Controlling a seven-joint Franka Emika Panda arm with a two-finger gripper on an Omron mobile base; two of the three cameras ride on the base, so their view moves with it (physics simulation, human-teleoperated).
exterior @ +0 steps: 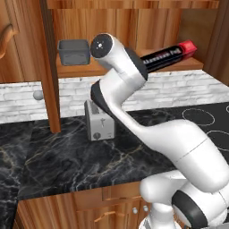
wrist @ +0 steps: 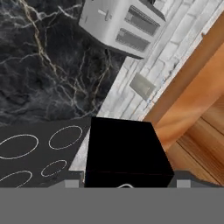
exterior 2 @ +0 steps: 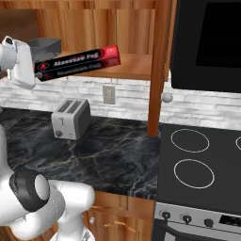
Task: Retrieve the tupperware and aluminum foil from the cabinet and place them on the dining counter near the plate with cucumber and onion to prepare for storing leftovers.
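My gripper (exterior 2: pixel 38 69) is shut on the left end of the aluminum foil (exterior 2: pixel 77 62), a slim black box with one red end. The box hangs tilted in front of the wooden cabinet's shelf (exterior 2: pixel 136 68), its far red end (exterior: pixel 188 47) raised. In the hand view the black box (wrist: pixel 124 151) sits between my fingertips, with the gripper (wrist: pixel 127 181) closed around it. The grey tupperware (exterior: pixel 74 51) stands on the shelf's left part, also seen as a tub (exterior 2: pixel 44 45) behind my hand. The cabinet door stands open, edge-on, with its round knob (exterior: pixel 38 95).
A silver toaster (exterior: pixel 99 120) stands on the black marble worktop (exterior: pixel 67 156) under the shelf, against the white brick wall. A black stovetop (exterior 2: pixel 197 160) with ring burners lies to the right, a dark appliance (exterior 2: pixel 207 42) above it. A wall outlet (exterior 2: pixel 109 94) sits to the right of the toaster.
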